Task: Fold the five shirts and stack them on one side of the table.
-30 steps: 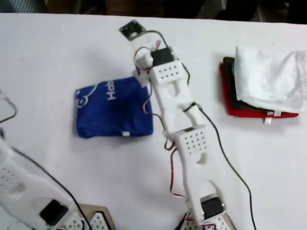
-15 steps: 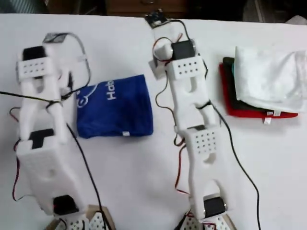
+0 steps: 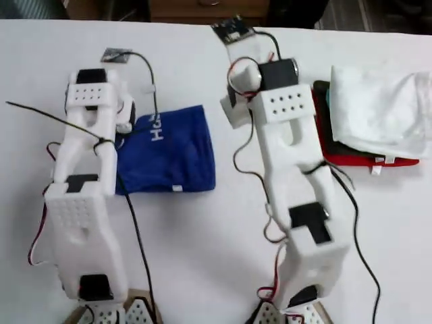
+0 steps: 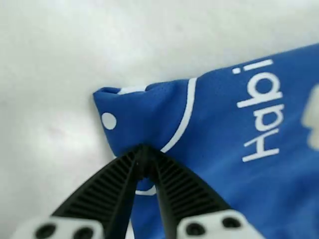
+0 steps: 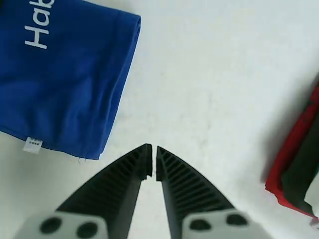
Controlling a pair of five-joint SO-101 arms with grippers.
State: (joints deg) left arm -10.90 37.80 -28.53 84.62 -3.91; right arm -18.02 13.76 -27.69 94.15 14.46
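A folded blue shirt (image 3: 172, 152) with white lettering lies on the white table, left of centre. My left gripper (image 4: 145, 162) is shut on the shirt's edge (image 4: 149, 124) near a white curved stripe, and the cloth bunches between its tips. In the high view the left arm (image 3: 84, 169) covers the shirt's left side. My right gripper (image 5: 153, 162) is shut with nothing in it, hanging over bare table between the blue shirt (image 5: 60, 84) and the stack (image 5: 294, 164).
At the right of the table, a stack holds a white shirt (image 3: 378, 111) on top of a dark one (image 3: 322, 118) and a red one (image 3: 351, 160). Cables trail from both arms. Bare table (image 3: 202, 243) lies in front of the blue shirt.
The left arm swung in from the table's near left corner to the blue shirt's left edge and closed on it. The right arm shifted rightward off the shirt.
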